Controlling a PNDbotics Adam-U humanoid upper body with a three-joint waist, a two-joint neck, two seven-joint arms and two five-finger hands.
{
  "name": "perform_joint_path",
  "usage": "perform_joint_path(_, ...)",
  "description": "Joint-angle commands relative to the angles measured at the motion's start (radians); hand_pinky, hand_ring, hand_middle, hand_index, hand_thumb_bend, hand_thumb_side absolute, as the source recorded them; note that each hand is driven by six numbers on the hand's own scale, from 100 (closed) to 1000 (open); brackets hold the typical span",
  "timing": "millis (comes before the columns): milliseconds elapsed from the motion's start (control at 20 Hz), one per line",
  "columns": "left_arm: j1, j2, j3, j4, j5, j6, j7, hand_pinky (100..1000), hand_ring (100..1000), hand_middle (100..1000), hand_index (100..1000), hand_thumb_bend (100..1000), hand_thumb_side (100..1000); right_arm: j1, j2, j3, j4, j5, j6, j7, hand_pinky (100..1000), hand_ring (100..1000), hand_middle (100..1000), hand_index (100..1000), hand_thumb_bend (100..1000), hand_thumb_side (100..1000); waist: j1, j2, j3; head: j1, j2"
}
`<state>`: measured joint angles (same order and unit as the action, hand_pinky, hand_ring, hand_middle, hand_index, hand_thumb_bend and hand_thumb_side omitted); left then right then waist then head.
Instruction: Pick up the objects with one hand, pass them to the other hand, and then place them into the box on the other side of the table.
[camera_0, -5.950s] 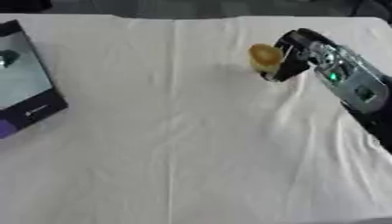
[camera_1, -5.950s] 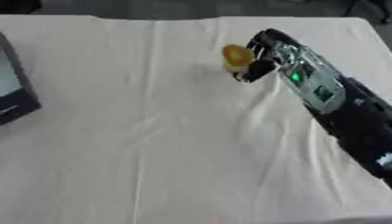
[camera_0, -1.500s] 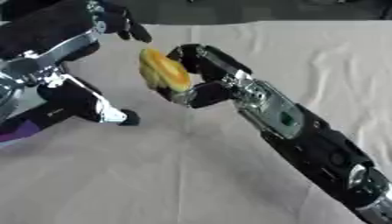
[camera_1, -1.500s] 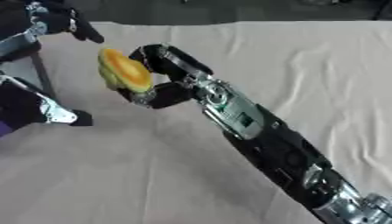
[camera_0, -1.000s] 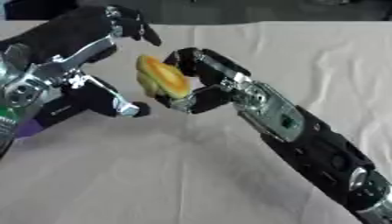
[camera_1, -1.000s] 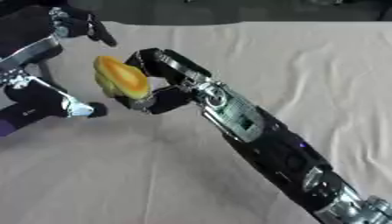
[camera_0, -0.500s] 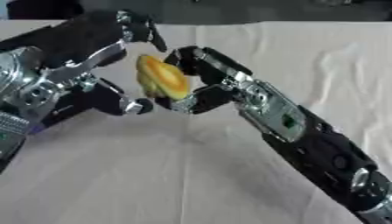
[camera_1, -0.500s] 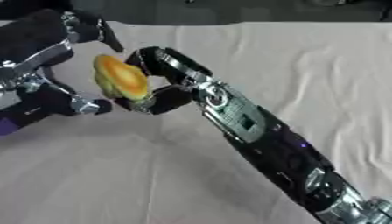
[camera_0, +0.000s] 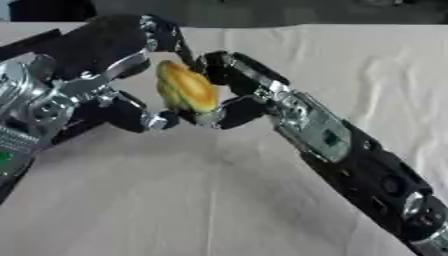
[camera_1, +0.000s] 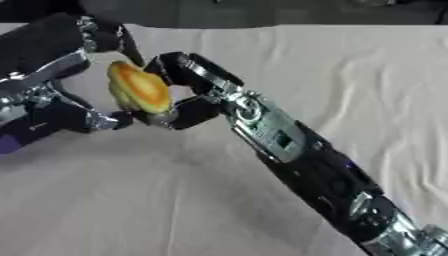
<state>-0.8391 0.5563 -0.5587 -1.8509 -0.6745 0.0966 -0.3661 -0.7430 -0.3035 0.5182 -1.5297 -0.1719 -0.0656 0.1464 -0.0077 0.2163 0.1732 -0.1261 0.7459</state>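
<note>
Gripping a yellow-orange object (camera_0: 186, 87), right hand (camera_0: 234, 90) meets left hand (camera_0: 105, 80).

We see both views evenly and fairly brightly lit, the white tablecloth (camera_0: 262, 200) soft grey-cream with no hard glare. Faint shadows lie beneath the right arm (camera_0: 350, 160), toward 7 o'clock, and under the left hand (camera_0: 96, 85). Everything is slightly soft. Silver joints catch small highlights. The strip at 12 o'clock falls into darkness.
</note>
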Motion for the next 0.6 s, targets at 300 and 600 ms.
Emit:
perform_joint_path(300, -0.02, -0.008, 0.003, 0.004, -0.017, -0.001, 0.04, 741, 617, 542, 573, 416, 100, -0.019, 0.001, -0.002, -0.023, -0.009, 0.006, -0.006, 682, 495, 471, 557, 408, 100, 0.0, -0.002, 0.001, 0.004, -0.004)
perform_joint_path(600, -0.019, -0.018, 0.003, 0.023, -0.037, -0.013, 0.067, 721, 568, 491, 531, 401, 100, -0.014, -0.004, -0.004, -0.021, -0.023, 0.015, -0.013, 678, 493, 470, 557, 418, 100, -0.001, -0.001, 0.001, 0.006, -0.006)
